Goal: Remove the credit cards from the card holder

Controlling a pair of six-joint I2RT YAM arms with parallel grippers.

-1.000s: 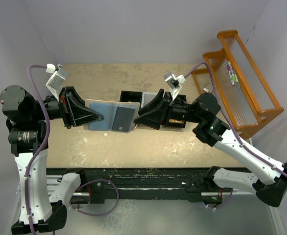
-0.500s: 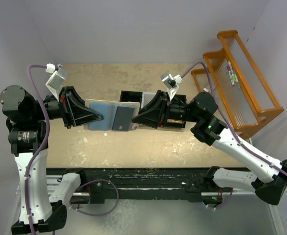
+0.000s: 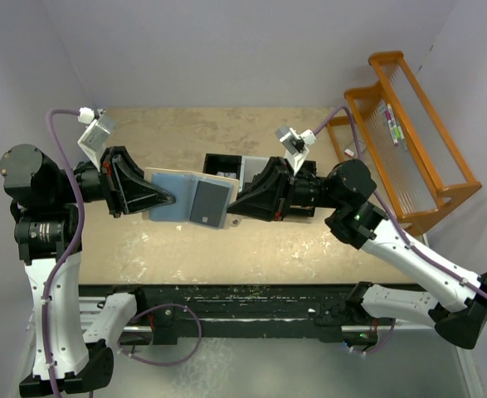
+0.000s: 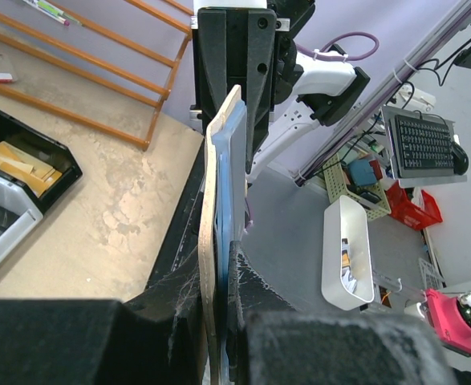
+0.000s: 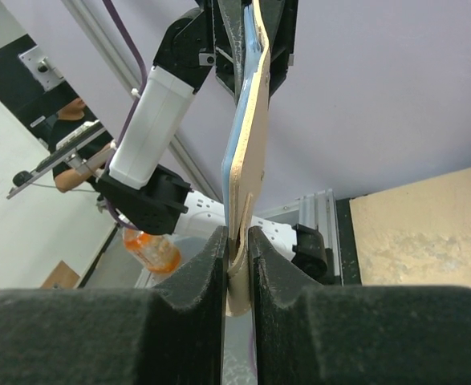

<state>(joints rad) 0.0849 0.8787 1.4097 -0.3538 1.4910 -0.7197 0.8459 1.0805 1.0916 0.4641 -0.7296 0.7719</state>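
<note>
The card holder [image 3: 179,197] is open and held up above the table between both grippers, pale blue-grey inside facing up. A dark grey card [image 3: 209,201] sits in its right page. My left gripper [image 3: 168,199] is shut on the holder's left edge. My right gripper [image 3: 231,207] is shut on its right tan edge. In the left wrist view the holder [image 4: 219,160] shows edge-on between my fingers [image 4: 237,277]. In the right wrist view its tan edge [image 5: 251,120] is pinched in the right gripper [image 5: 237,249].
A black three-compartment tray [image 3: 224,161] lies just behind the holder; the left wrist view shows tan cards in it [image 4: 10,160]. An orange wooden rack [image 3: 409,124] stands at the right edge of the table. Bare tan table [image 3: 226,240] lies below the holder.
My right gripper has shifted slightly toward the near side, still on the holder's right edge, and that edge has dipped a little. The left arm has not moved.
</note>
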